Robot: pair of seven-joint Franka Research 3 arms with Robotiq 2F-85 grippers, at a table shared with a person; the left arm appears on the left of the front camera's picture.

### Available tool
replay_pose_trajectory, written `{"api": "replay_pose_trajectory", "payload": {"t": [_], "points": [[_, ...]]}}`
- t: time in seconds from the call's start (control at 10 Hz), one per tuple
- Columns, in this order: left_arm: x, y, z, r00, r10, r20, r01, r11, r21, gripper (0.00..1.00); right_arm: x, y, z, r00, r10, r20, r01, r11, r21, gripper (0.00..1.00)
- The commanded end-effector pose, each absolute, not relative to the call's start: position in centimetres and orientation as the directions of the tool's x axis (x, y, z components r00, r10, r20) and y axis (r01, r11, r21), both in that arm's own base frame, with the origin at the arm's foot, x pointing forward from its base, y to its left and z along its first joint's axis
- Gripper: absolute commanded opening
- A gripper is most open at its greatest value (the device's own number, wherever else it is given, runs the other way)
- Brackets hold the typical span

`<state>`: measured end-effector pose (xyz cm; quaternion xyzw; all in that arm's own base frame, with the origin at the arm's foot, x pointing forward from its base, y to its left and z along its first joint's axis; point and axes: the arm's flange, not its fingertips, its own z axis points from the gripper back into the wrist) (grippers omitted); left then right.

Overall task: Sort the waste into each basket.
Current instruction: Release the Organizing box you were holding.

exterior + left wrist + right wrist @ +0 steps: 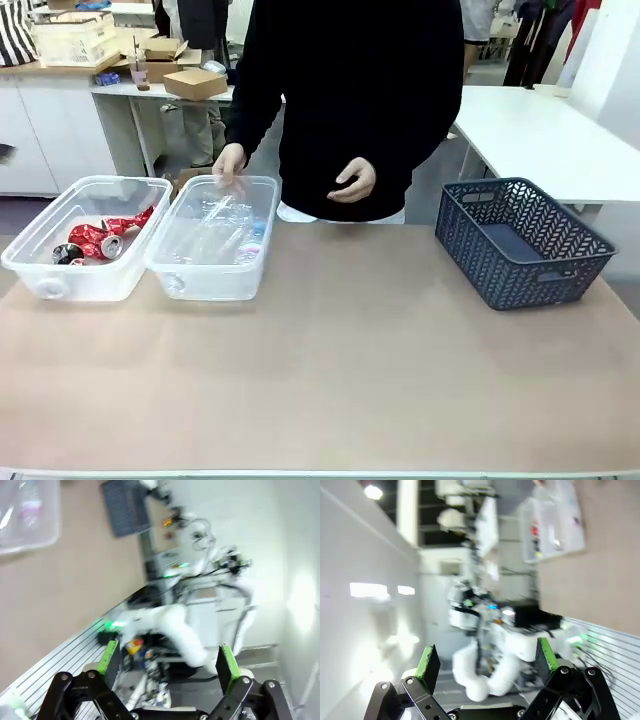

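Holding crumpled red cans [100, 238], clear rounded tub [40, 265]; both fingers [108, 656] [427, 662] released, empty.

Wrist views motion-blurred, bottles [215, 238] indistinct in tub [212, 282]

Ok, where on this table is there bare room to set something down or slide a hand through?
The table is bare across its whole near half, and between the right clear tub and the dark grey basket. It is crowded at the far left: the left clear tub with red cans sits right beside the other, and the person's hand hovers at the right clear tub's far rim.
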<state>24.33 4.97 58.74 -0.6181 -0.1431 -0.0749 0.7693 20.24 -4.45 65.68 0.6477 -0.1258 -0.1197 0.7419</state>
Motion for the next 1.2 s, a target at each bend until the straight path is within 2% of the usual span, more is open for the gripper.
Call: {"api": "replay_pose_trajectory", "payload": {"t": [0.0,0.1,0.2,1.1], "points": [[25.7,5.5,57.5,0.928,0.273,0.255,0.295,-0.115,-0.949,1.00,21.5,-4.7,61.0,0.957,-0.288,0.039,0.012,0.174,0.985,1.00],[27.8,5.3,57.2,0.948,0.252,0.193,0.205,-0.023,-0.978,1.00,20.2,-4.5,65.7,0.940,-0.341,0.032,0.015,0.132,0.991,1.00],[24.2,7.0,58.1,0.942,0.168,0.291,0.281,0.083,-0.956,1.00,20.2,-4.5,65.7,0.940,-0.341,0.032,0.015,0.132,0.991,1.00],[24.2,7.0,58.1,0.942,0.168,0.291,0.281,0.083,-0.956,1.00,20.2,-4.5,65.7,0.940,-0.341,0.032,0.015,0.132,0.991,1.00]]}}
